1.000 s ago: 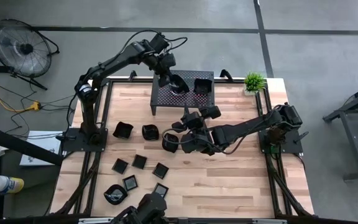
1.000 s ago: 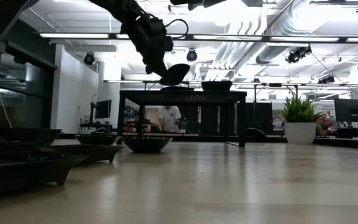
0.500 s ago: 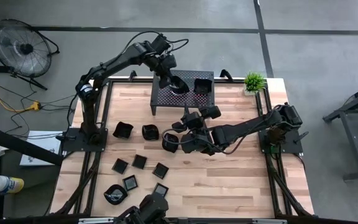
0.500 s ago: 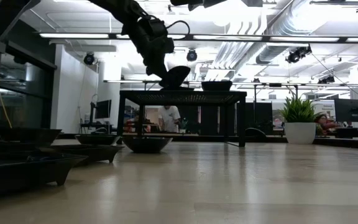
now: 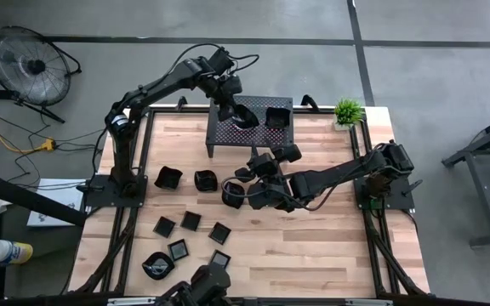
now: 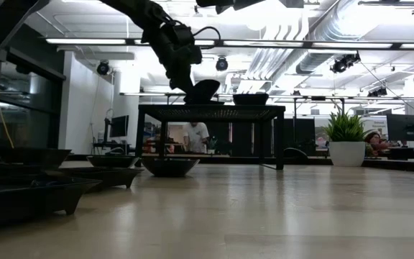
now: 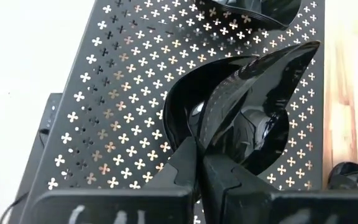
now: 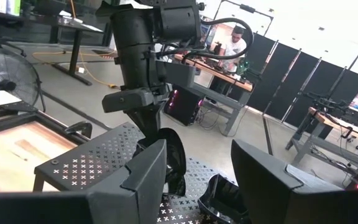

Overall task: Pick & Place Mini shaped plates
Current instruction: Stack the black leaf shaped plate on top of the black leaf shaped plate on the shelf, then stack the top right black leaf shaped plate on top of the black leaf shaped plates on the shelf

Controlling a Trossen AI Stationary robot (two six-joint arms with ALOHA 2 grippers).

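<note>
Here the left gripper (image 7: 197, 163) has its fingers pinched on the rim of a plate (image 7: 241, 106), tilted steeply, its low edge at the rack (image 5: 224, 132) top, at about twelve o'clock on the table (image 5: 313, 246). Let go now, the plate may tip over, or slide into the plate (image 5: 277, 116) beside it. The right gripper (image 8: 197, 168) waits mid-table, fingers spread and empty. Other plates (image 5: 190, 221) lie around eight o'clock.

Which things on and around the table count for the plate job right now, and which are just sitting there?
In the job:
- leaf plate pinched in the left gripper, over the perforated rack
- square plate on the rack
- loose plates on the table
- right gripper, open

Lying about:
- potted plant
- floor fan
</note>
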